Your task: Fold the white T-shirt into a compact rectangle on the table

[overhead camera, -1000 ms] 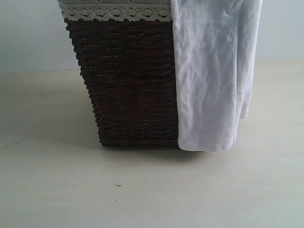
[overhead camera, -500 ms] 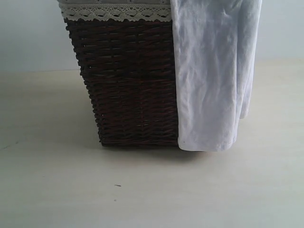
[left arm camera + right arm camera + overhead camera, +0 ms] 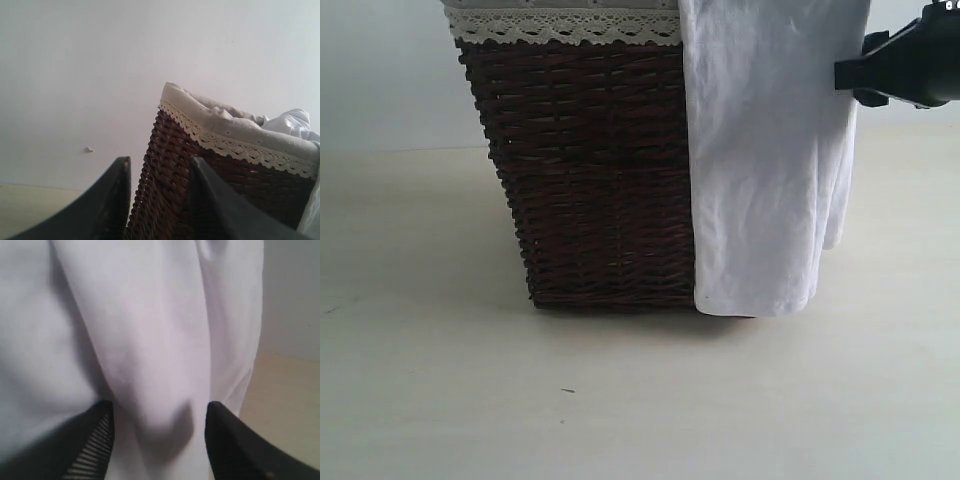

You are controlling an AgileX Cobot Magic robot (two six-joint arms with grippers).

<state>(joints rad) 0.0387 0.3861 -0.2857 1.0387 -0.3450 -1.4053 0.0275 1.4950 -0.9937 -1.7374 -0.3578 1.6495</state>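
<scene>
The white T-shirt (image 3: 760, 180) hangs down the right side of a dark wicker basket (image 3: 590, 180), its hem just above the table (image 3: 620, 400). My right gripper (image 3: 845, 78) reaches in from the right, its tip at the shirt's upper right edge. In the right wrist view it (image 3: 159, 407) is open, with a hanging fold of the shirt (image 3: 150, 340) between its fingers, not pinched. My left gripper (image 3: 159, 162) is open and holds nothing. It points at the basket's wall (image 3: 225, 180) from low down, and a bunch of the shirt (image 3: 295, 122) shows over the rim. The left arm is out of the exterior view.
The basket has a lace-trimmed cloth liner (image 3: 565, 25) folded over its rim. A pale wall (image 3: 390, 70) stands behind. Table surface stretches in front of the basket and to its left (image 3: 410, 250).
My right gripper has come into the exterior view from the right, up against the shirt's upper edge. The hanging cloth has shifted slightly; the basket has not moved.
</scene>
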